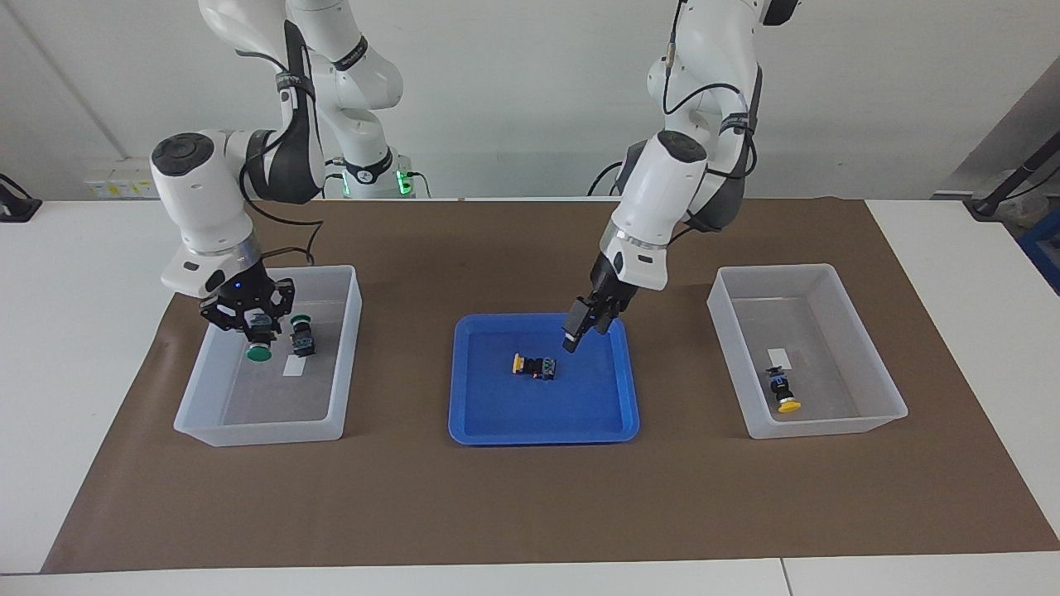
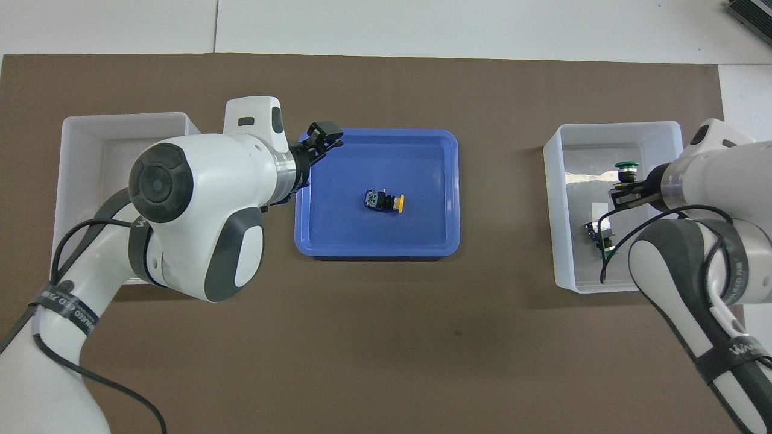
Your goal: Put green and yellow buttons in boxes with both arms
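Yellow button (image 1: 532,365), yellow cap on black blocky body, lies on its side mid-frame in the blue tray (image 1: 497,418). Left gripper (image 1: 590,324) hangs tilted over the tray's upper right corner, fingers apart, empty. Right gripper (image 1: 258,333), left of frame, points down into a translucent box (image 1: 352,331), fingers clamped on a green button (image 1: 259,351); another green button (image 1: 301,338) lies beside it. Right-frame box (image 1: 828,426) holds a second yellow button (image 1: 783,392).

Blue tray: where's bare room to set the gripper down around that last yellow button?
The blue tray holds only one yellow button, near its middle. Bare floor lies between the button and every wall, widest along the wall farthest from the robots. The corner under the left gripper is bare too.
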Tool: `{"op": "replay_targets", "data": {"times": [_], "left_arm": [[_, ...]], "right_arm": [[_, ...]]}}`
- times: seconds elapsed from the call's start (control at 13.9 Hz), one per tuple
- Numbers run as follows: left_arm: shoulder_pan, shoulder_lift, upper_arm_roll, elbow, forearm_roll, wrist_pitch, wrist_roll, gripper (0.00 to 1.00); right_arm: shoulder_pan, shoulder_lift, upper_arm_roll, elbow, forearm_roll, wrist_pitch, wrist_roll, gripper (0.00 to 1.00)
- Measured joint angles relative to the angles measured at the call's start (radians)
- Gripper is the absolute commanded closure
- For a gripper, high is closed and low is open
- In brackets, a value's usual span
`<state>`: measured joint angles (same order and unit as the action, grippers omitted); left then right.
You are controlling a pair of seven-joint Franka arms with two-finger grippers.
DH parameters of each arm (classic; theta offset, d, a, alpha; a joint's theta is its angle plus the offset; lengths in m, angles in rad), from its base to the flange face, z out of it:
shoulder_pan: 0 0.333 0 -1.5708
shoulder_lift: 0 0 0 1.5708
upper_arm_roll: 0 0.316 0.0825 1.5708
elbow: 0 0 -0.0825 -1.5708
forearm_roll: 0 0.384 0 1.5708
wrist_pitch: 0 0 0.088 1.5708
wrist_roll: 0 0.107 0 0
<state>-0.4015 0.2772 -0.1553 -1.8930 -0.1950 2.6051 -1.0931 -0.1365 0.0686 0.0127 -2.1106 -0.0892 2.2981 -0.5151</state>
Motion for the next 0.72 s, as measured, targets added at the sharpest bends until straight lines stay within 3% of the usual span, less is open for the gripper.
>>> {"op": "replay_targets", "data": {"times": [0.29,0.72], "left_arm": [[-0.021,0.096,0.000,-0.001,-0.001,0.110,-0.232,0.01],[-0.057,0.165,0.001,-0.002,-0.001,0.180,-0.351,0.01]], "right_arm": [[-0.017,0.042,0.000,-0.015,0.000,0.026,-0.081,1.00],[-0.035,0.136,0.003,-0.026,0.000,0.170,-0.101,1.00]]}}
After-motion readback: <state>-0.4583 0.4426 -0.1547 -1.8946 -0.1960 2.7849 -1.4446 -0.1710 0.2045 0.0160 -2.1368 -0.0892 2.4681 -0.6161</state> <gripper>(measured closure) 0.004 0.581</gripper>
